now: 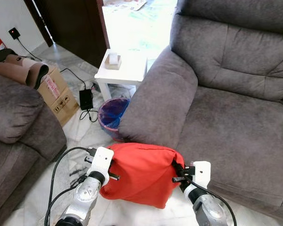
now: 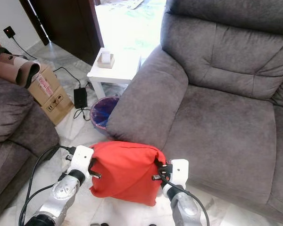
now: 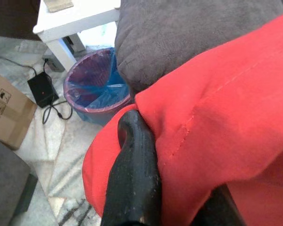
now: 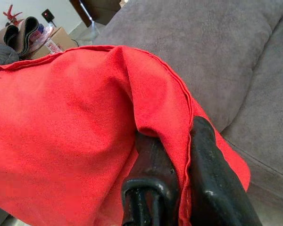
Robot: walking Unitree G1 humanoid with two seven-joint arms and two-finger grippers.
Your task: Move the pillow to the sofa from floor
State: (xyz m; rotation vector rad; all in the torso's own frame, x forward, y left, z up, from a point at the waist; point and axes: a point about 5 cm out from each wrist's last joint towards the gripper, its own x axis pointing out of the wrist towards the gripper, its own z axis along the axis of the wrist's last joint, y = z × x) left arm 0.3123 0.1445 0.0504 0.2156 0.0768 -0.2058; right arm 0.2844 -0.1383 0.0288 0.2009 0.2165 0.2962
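The big grey plush fabric sofa [image 1: 236, 117] is in front of me, its wide seat bare and its padded armrest just ahead of my load. I have the soft red cloth pillow [image 1: 141, 174] lifted off the pale marble floor [image 1: 80, 136] and hanging between my arms, just short of the seat's front edge, close to the armrest's front end. My left hand [image 1: 106, 167] is clenched on the pillow's left edge, fabric pinched between the black fingers [image 3: 134, 174]. My right hand [image 1: 179, 175] grips the right edge, a fold caught between its fingers [image 4: 212, 174]. I judge this the carrying step: next I must raise the pillow over the seat's front edge, push forward, then let go.
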